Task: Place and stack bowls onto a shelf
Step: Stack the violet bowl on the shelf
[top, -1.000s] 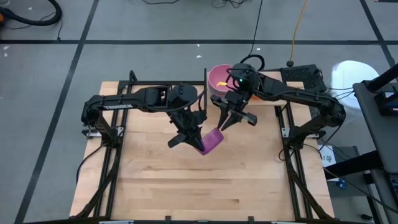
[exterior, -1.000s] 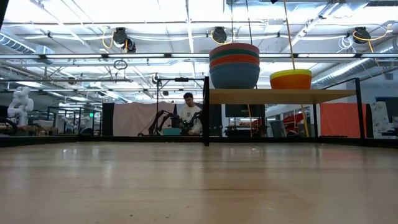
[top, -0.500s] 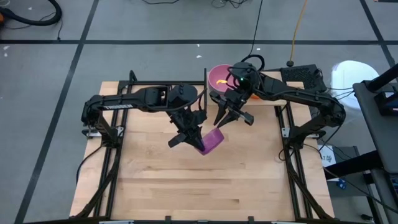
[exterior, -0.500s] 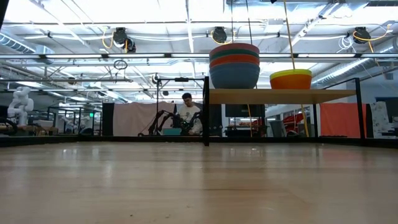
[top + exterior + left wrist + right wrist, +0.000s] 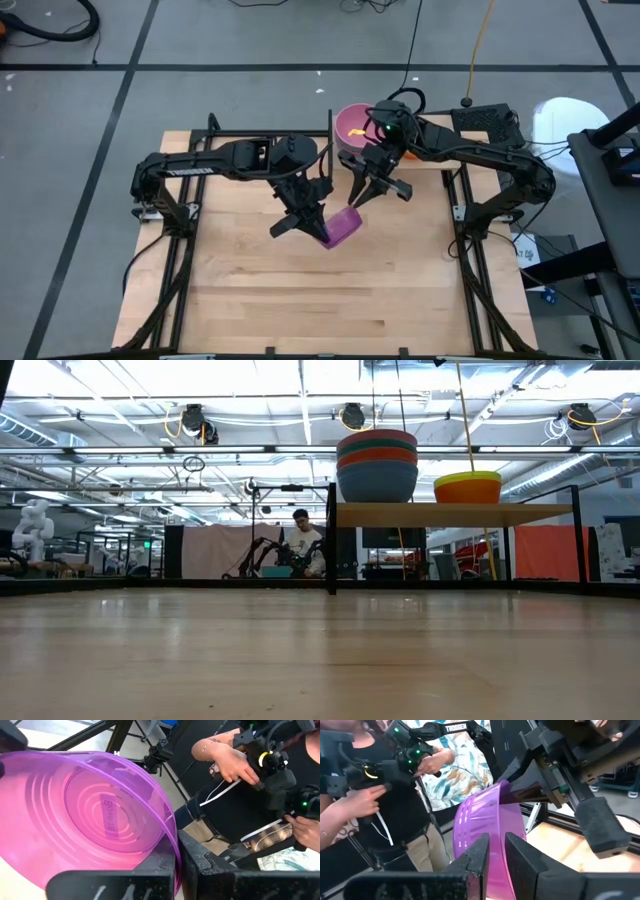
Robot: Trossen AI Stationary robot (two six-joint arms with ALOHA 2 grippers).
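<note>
Pincers meet mid-counter: left pincer (image 5: 318, 232) grasps the translucent purple plastic bowl (image 5: 340, 226); right pincer (image 5: 362, 192), released, straddles its rim.

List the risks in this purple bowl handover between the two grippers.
1. The left gripper pinches the purple bowl only at its rim, tilted above the tabletop; a nudge from the right gripper, open close beside it, might twist it loose.
2. The right fingers straddle the rim edge-on; closing off-line may push the bowl rather than grip it.
3. On the shelf, the yellow-and-orange stack sits close beside the tall stack; a careless placement could knock it.
</note>
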